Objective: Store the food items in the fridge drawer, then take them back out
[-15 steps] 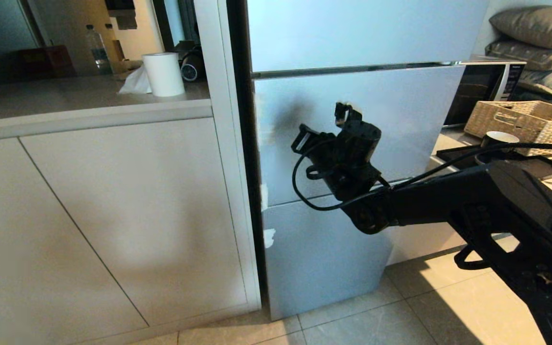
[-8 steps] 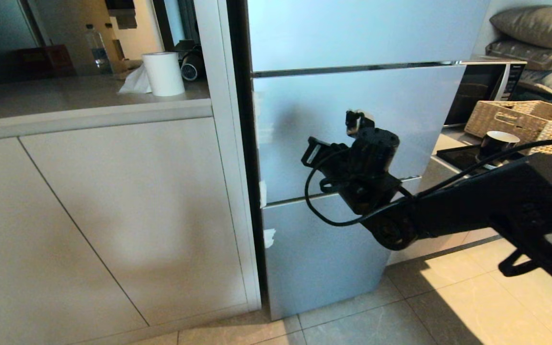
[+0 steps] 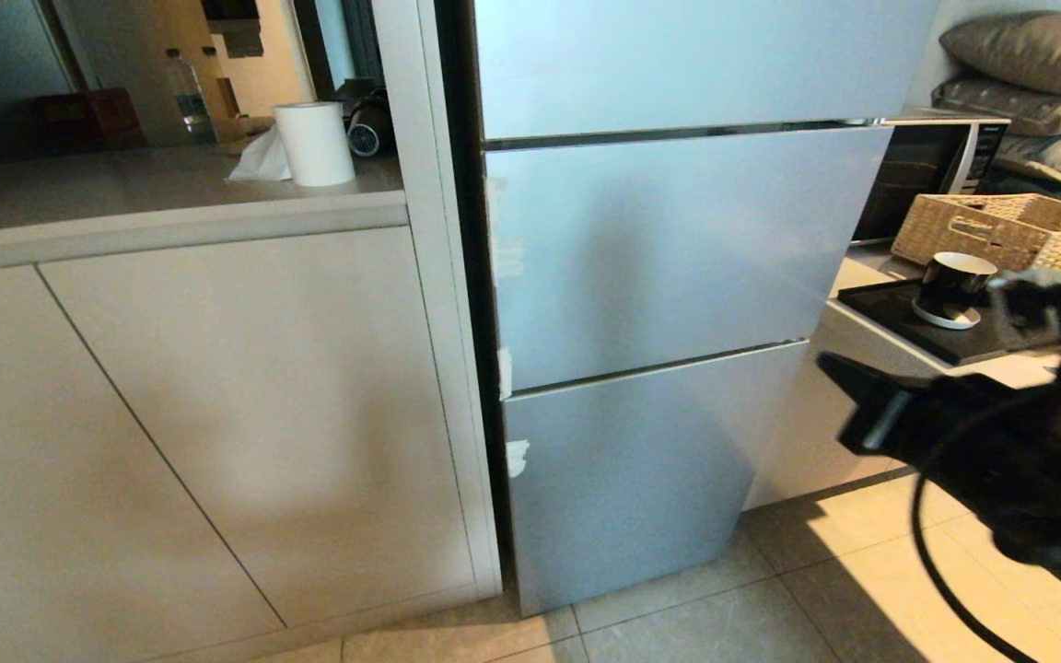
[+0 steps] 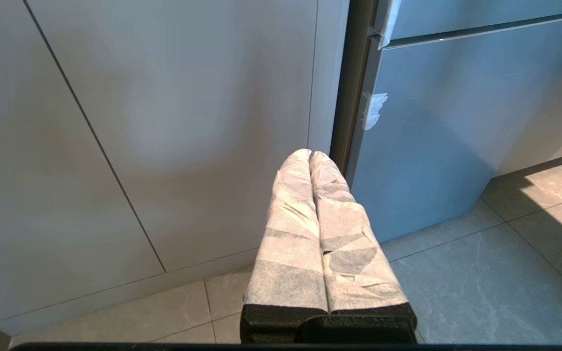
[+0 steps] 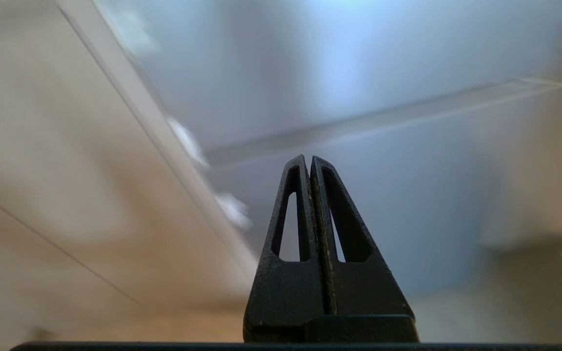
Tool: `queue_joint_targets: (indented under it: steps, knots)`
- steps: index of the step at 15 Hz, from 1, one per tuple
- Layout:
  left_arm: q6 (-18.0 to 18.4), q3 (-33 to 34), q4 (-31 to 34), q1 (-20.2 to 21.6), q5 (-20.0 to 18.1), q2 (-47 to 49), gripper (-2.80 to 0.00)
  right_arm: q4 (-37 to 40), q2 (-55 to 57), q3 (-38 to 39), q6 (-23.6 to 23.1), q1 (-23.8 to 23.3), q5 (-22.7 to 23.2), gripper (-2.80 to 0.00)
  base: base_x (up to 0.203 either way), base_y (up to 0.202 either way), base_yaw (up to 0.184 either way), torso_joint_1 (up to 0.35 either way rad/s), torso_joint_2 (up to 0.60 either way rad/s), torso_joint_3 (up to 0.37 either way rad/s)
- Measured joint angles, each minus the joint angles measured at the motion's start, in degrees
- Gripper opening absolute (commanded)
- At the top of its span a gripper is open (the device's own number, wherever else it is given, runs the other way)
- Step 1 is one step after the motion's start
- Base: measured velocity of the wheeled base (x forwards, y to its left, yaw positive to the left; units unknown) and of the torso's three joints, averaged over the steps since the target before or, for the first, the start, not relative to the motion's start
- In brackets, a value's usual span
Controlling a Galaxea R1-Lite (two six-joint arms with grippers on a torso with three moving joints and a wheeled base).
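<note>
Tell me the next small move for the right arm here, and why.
Probably keep drawing the right gripper away from the fridge door panels: all panels sit shut, no drawer or food shows, and the gripper, shut and empty, hangs off to their right. The left gripper stays parked low, shut.

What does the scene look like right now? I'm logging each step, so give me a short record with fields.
fridge: all silver-blue panels closed
drawer: not in view
food: not in view
right gripper: shut, empty, pointing toward the fridge front; arm low at the right edge of the head view
left gripper: shut, empty, wrapped fingers aimed at the seam between cabinet and fridge
side counter: black cup on a dark tray, wicker basket
kitchen counter: paper roll
</note>
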Motion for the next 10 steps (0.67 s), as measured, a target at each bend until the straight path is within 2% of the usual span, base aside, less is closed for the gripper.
queue_joint_targets:
  steps: [4, 8, 10]
  knots:
    - [0.0, 0.0, 0.0, 0.0, 0.0, 0.0, -2.8, 13.1, -28.7, 15.5, -4.7, -11.5, 5.7, -2.8, 0.0, 0.0, 0.0, 0.0, 0.0, 0.0]
    - [0.0, 0.0, 0.0, 0.0, 0.0, 0.0, -2.8, 33.8, -54.6, 22.4, -8.4, -21.0, 9.2, -2.8, 0.0, 0.0, 0.0, 0.0, 0.0, 0.0]
    - [0.0, 0.0, 0.0, 0.0, 0.0, 0.0, -2.8, 46.4, -63.5, 24.0, -14.2, -24.7, 12.3, -2.8, 0.0, 0.0, 0.0, 0.0, 0.0, 0.0]
